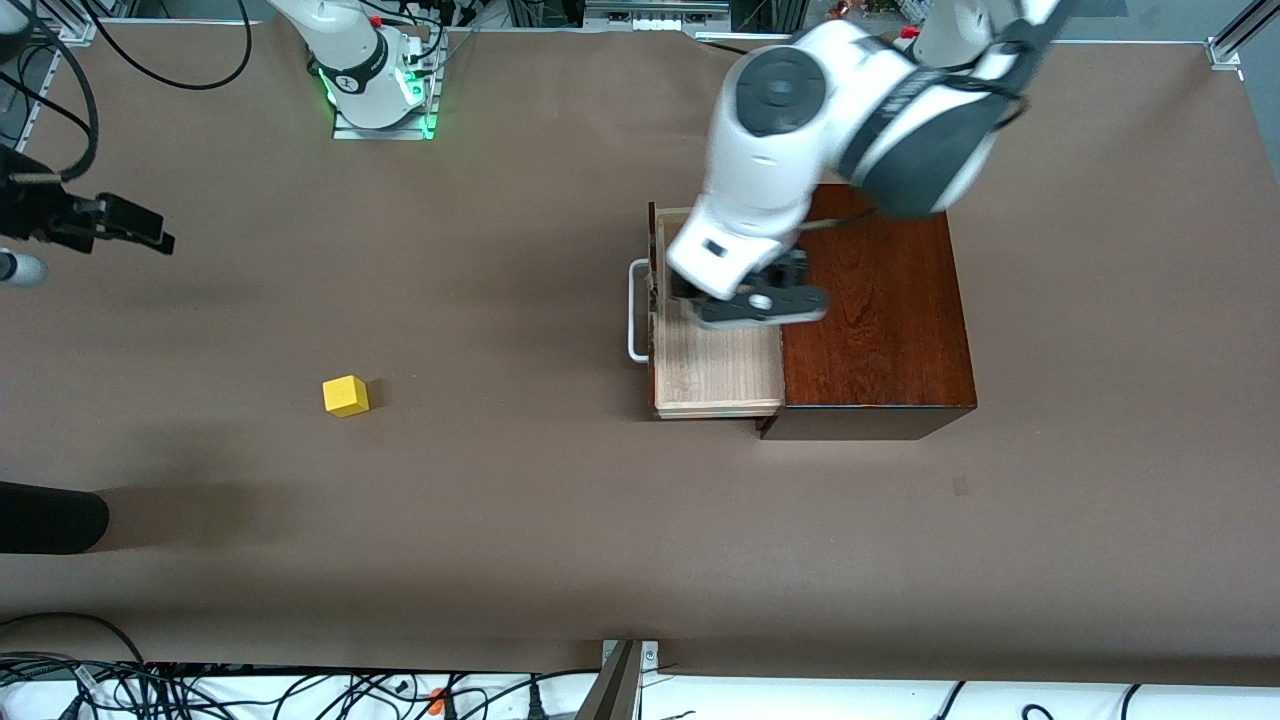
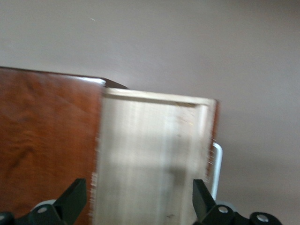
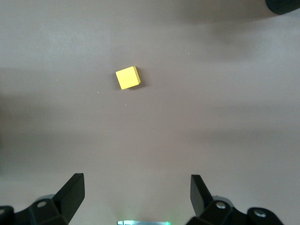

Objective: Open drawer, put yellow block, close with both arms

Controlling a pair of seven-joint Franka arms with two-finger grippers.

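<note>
The drawer [image 1: 715, 370] stands pulled out of the dark mahogany box [image 1: 880, 330] toward the right arm's end, its pale tray [image 2: 150, 150] bare and its white handle [image 1: 636, 312] free. My left gripper [image 1: 745, 300] hovers over the open tray, open [image 2: 139, 197], with nothing between its fingers. The yellow block [image 1: 345, 396] lies alone on the brown table, well toward the right arm's end. My right gripper [image 3: 136, 197] is open, high over the table between its base and the yellow block [image 3: 128, 78]. It shows at the edge of the front view.
The brown table [image 1: 560, 520] spreads between block and drawer. My right gripper [image 1: 100, 225] and a dark rounded thing [image 1: 50, 515] stick in at the right arm's end edge. The right arm's green-lit base [image 1: 380, 100] stands at the robots' edge.
</note>
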